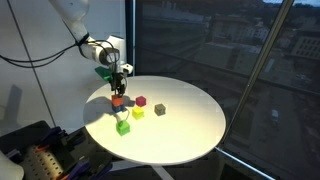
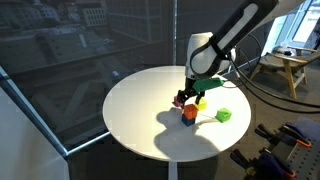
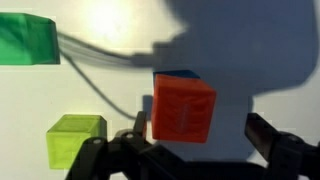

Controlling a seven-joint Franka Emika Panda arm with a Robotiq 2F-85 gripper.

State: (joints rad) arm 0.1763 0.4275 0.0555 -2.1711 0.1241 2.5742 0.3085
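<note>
An orange cube (image 3: 183, 107) sits on top of a blue cube (image 3: 180, 74), whose edge just shows behind it. My gripper (image 3: 200, 135) is open, its dark fingers (image 3: 265, 132) standing either side of the orange cube. The cube is close to the left finger, with a wide gap to the right one. In both exterior views the gripper (image 1: 118, 86) (image 2: 190, 92) hangs just above this stack (image 1: 117, 102) (image 2: 188, 114) on the round white table (image 1: 190, 135). A lime cube (image 3: 75, 138) lies to the left.
A dark red cube (image 1: 141, 101), a yellow cube (image 1: 138, 112), a grey cube (image 1: 160, 109) and a lime cube (image 1: 122, 126) lie near the stack. A darker green shape (image 3: 25, 40) shows at the wrist view's top left. Windows stand behind the table.
</note>
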